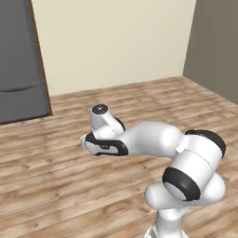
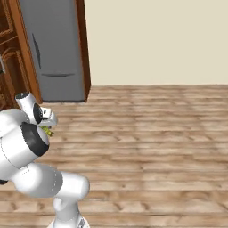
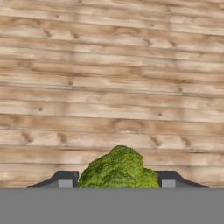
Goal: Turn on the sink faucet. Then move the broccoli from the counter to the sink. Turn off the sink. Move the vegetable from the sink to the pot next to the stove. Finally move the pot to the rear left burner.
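I've got the broccoli (image 3: 118, 168) clamped in my pincer (image 3: 117, 180), one dark fingertip on each side of the green head, and it sits snug between them in the hand view. Below it, nothing but wooden floor (image 3: 109, 78) planks. In the right base view a speck of green peeks out just beside my wrist, low on the left.

My guess at the step: I'm carrying the vegetable between stations, either towards the sink or towards the pot. I can't tell which from here, since neither the sink, the pot nor the stove is in sight.

To do this well, I judge the grip should stay exactly as it is. Florets are lumpy and springy, so a jolt could let the head roll out sideways. Keep the arm tucked, keep the hand level, no quick swings while the base is driving.

Room to move: plenty. Open floor stretches ahead and to the right, up to the cream wall (image 2: 156, 40). The grey fridge (image 2: 55, 49) stands far left, with its wooden side panel, and dark wood cabinets (image 2: 6, 53) crowd the left edge of the right base view. That left side is the one to watch with my elbow.
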Robot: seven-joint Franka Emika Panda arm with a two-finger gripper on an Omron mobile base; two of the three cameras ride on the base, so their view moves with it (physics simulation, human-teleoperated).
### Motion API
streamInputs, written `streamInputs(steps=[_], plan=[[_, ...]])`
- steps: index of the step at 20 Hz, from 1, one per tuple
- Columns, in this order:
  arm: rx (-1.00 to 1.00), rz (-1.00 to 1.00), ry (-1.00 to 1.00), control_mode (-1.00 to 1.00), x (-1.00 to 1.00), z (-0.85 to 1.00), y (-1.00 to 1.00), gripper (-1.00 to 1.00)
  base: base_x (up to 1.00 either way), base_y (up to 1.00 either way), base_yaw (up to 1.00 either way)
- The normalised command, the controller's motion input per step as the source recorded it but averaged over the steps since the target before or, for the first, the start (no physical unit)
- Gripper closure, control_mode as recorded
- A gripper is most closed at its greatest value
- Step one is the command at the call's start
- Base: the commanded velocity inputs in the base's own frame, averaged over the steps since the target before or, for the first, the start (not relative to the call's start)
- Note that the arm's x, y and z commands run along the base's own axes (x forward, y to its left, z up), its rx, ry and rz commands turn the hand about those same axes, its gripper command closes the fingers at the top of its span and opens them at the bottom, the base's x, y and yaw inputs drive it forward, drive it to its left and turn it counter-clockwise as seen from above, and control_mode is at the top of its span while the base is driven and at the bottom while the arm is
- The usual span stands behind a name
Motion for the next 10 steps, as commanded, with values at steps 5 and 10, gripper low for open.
streamInputs(steps=[5, 10], plan=[[0.00, 0.00, 0.00, 1.00, 0.00, 0.00, 0.00, 1.00, -0.05, 0.16, 0.43], [0.00, 0.00, 0.00, 1.00, 0.00, 0.00, 0.00, 1.00, -0.03, 0.14, 0.43]])
